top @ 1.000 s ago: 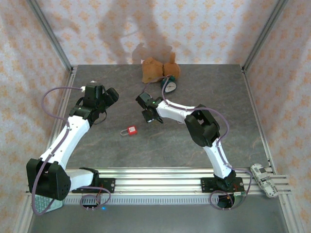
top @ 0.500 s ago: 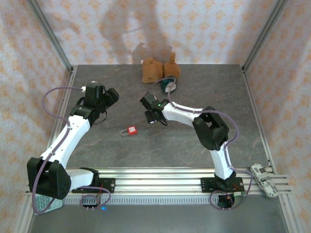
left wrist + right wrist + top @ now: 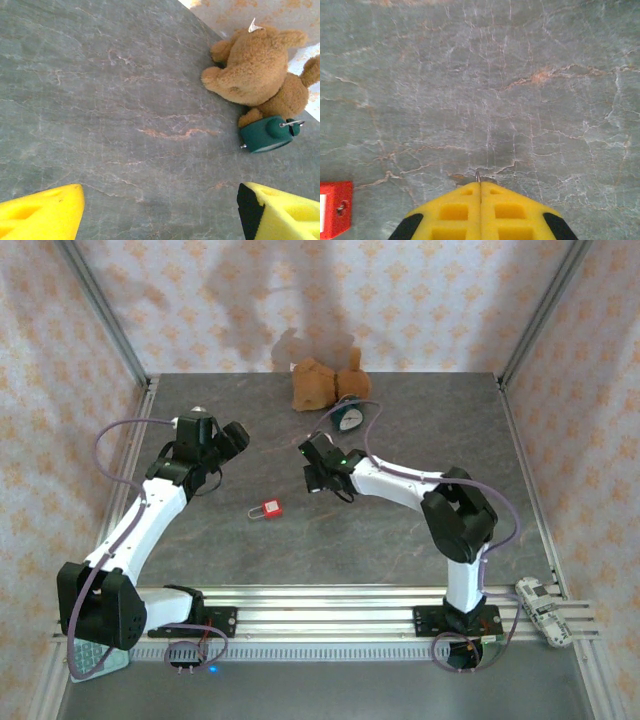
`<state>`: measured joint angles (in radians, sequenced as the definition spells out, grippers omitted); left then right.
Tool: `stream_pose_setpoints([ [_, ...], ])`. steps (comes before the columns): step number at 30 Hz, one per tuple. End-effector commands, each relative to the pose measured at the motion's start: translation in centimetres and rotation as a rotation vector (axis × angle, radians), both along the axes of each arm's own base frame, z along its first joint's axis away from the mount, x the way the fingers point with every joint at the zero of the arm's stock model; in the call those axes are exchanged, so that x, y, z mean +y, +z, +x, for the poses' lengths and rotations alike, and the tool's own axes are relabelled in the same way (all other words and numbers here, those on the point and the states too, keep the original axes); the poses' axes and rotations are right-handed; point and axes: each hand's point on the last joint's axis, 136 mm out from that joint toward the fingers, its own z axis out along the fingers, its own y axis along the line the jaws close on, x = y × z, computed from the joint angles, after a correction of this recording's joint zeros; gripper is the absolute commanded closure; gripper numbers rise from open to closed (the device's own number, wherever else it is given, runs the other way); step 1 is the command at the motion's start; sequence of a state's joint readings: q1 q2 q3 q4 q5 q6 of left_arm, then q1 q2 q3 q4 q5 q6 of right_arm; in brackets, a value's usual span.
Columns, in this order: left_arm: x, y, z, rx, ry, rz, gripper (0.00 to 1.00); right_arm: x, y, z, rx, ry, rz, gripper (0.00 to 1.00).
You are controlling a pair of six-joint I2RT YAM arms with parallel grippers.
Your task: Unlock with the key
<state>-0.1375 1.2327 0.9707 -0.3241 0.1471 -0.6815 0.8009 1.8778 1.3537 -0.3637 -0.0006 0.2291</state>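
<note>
Grey marbled table (image 3: 330, 540) with red padlock (image 3: 268, 509), brown teddy bear (image 3: 318, 383), green alarm clock (image 3: 349, 418).

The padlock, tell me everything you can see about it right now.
The padlock is small, with a red body and a silvery metal shackle pointing toward the left arm's side. It lies flat on the grey stone-look table between the two arms, and nothing touches it. The shackle looks closed, though it is too small to be sure. The right wrist view catches one red corner with a white label. The right gripper hangs apart from it, jaws shut on what seems to be the key.
</note>
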Motion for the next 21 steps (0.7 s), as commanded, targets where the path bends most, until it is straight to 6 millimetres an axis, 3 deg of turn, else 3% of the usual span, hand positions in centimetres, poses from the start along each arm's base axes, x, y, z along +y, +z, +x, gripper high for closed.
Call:
stream_pose_setpoints([
  [1, -0.7, 0.9, 0.2, -0.052, -0.043, -0.003, 0.21, -0.4, 2.4, 0.5, -0.051, -0.035, 0.055, 1.0],
  [8, -2.1, 1.8, 0.1, -0.094, -0.093, 0.019, 0.2, -1.3, 4.7, 0.0, -0.091, -0.05, 0.082, 1.0],
  [12, -3.0, 3.3, -0.4, -0.171, -0.114, 0.062, 0.2, -2.1, 6.5, -0.4, -0.123, -0.055, 0.093, 1.0],
  [19, -5.5, 7.5, -1.2, -0.577, -0.135, -0.04, 0.32, -4.0, 8.8, -1.5, -0.166, -0.065, 0.085, 1.0],
  [21, -6.4, 8.4, -1.9, -0.658, -0.16, -0.025, 0.31, -4.4, 9.5, -1.8, -0.179, -0.064, 0.089, 1.0],
])
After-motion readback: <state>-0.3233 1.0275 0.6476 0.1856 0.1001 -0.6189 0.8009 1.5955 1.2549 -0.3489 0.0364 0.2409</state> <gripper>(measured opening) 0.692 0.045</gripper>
